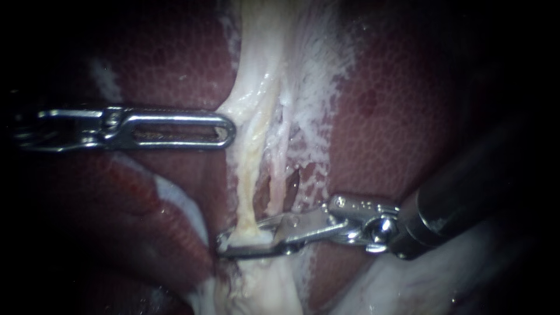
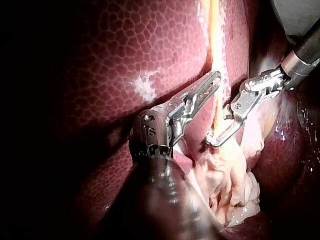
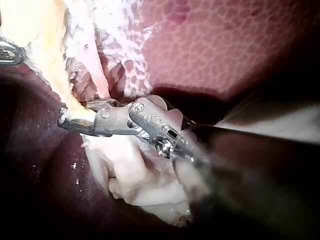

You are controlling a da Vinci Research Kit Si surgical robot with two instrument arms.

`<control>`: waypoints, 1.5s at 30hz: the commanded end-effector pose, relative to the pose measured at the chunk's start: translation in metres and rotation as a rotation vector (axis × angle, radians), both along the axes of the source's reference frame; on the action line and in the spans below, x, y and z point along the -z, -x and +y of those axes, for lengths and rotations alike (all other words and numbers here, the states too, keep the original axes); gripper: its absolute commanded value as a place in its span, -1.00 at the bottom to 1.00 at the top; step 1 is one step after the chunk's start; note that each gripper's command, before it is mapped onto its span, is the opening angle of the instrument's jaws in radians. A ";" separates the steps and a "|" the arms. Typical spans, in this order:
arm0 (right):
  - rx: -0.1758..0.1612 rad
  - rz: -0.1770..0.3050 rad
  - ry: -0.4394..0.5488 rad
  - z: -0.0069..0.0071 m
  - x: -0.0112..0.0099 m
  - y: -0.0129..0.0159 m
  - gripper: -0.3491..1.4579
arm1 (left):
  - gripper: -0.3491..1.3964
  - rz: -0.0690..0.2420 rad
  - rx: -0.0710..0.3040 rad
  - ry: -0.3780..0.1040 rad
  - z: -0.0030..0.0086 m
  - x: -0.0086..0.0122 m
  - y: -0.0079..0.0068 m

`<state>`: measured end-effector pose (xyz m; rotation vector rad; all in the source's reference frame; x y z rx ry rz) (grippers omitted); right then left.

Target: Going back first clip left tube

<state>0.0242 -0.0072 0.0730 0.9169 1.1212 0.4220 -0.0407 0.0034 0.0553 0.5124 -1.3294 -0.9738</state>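
At 6 o'clock in the endoscope view, just below centre, my right instrument (image 1: 227, 244) has its jaws closed across the left tube (image 1: 246, 186). One jaw lies on each side of the tube and the tips meet just past it. Its shaft comes in from 4 o'clock. The left tube is a yellowish cord running from the white tissue at 12 o'clock down into the jaws. The pinker right tube (image 1: 277, 175) runs close beside it on the 3 o'clock side, and its lower end meets the upper jaw. Whether a clip sits on the tube under the jaws I cannot tell.

My left instrument (image 1: 221, 129) enters from 9 o'clock and lies level. Its slotted jaws are pressed together (nothing shows between them), with the tip against the edge of the white tissue beside the left tube. Dark red liver (image 1: 396, 116) fills both flanks.

From the left wrist, the left instrument (image 2: 212, 80) points at the left tube (image 2: 216, 100), and the right instrument (image 2: 212, 141) pinches the tube just ahead. Lumpy pale tissue (image 2: 225, 175) lies under them.

From the right wrist, the right instrument (image 3: 64, 119) clasps the left tube (image 3: 60, 87), with pale tissue (image 3: 130, 170) beneath its jaws and liver (image 3: 225, 45) beyond.
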 end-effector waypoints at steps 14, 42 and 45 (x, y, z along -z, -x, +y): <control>0.004 0.002 -0.002 -0.0001 0.0002 0.0000 -1.00 | -1.00 0.000 -0.002 -0.007 0.0001 0.0001 -0.0002; -0.004 0.070 0.119 -0.0001 0.0008 -0.0012 0.04 | -1.00 -0.001 -0.003 -0.009 0.0002 0.0005 -0.0005; -0.008 0.086 0.138 -0.0002 0.0008 -0.0014 0.04 | -1.00 -0.001 -0.003 -0.009 0.0002 0.0005 -0.0005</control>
